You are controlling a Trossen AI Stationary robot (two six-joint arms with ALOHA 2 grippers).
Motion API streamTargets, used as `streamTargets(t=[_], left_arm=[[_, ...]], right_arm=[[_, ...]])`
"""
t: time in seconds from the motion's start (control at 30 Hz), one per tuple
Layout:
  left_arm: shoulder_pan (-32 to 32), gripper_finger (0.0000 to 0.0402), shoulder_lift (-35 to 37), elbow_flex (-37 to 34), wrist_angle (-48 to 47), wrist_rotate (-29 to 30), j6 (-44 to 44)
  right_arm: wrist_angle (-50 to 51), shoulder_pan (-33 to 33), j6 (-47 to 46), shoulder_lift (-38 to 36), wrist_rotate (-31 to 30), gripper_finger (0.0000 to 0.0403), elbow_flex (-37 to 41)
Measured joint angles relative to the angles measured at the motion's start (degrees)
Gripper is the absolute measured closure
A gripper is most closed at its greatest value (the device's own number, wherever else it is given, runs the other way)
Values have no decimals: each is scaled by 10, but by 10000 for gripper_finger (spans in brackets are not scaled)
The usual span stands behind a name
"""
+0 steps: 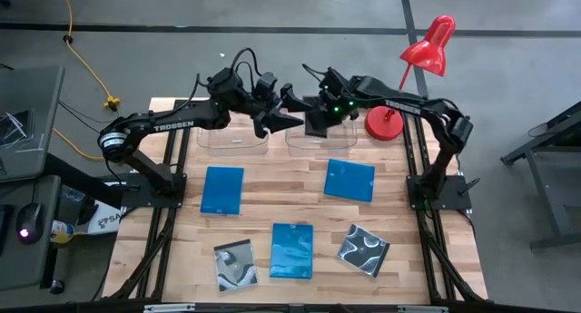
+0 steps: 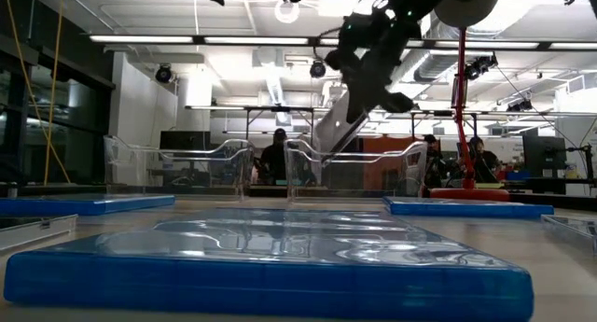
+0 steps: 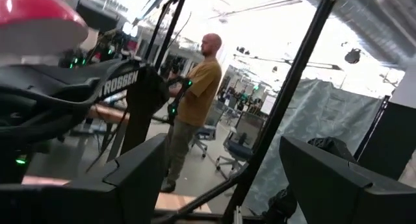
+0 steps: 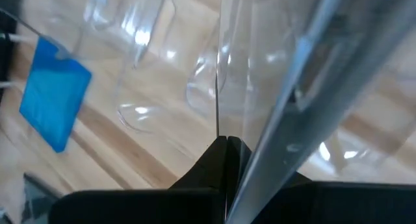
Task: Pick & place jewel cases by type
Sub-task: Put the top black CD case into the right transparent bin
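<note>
My right gripper (image 1: 317, 113) hangs over the right clear tub (image 1: 322, 142) at the table's far side, shut on a dark square jewel case (image 1: 318, 125). My left gripper (image 1: 283, 120) is open in the air just left of it, above the gap between the two tubs, touching nothing. Three blue jewel cases (image 1: 222, 189) (image 1: 349, 179) (image 1: 291, 249) lie flat on the table. Two black cases with silvery swirl covers (image 1: 234, 263) (image 1: 364, 249) lie flat near the near edge. My right gripper (image 4: 225, 146) pinches the dark jewel case between its two fingers by the upper edge (image 2: 371, 91), coming from above. The case (image 4: 292, 100) is lifted clear and hangs tilted below the fingers. Its lower end (image 2: 328, 147) is about level with the right tub's rim.
Two clear tubs, left (image 2: 177, 168) and right (image 2: 359, 173), stand side by side along the far edge. A red desk lamp (image 1: 427, 45) stands with its base (image 1: 384, 122) right of the right tub. People stand in the room beyond the table.
</note>
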State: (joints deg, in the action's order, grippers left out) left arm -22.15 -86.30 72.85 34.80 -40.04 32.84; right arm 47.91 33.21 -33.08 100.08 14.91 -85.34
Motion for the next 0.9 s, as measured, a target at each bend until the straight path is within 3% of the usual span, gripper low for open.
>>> streamTargets(t=[0.27, 0.57, 0.73, 0.9], left_arm=[[-29, 110, 10, 0, 119, -11, 32], [-88, 110, 58, 0, 121, -12, 21], [-91, 110, 64, 0, 118, -15, 16], [-91, 110, 64, 0, 113, -16, 14]], right_arm=[[-39, -1, 29, -92, -61, 387, 0], [-175, -13, 88, -239, -84, 387, 0], [-286, -39, 141, -299, -67, 387, 0], [-388, -56, 156, -327, 5, 387, -1]])
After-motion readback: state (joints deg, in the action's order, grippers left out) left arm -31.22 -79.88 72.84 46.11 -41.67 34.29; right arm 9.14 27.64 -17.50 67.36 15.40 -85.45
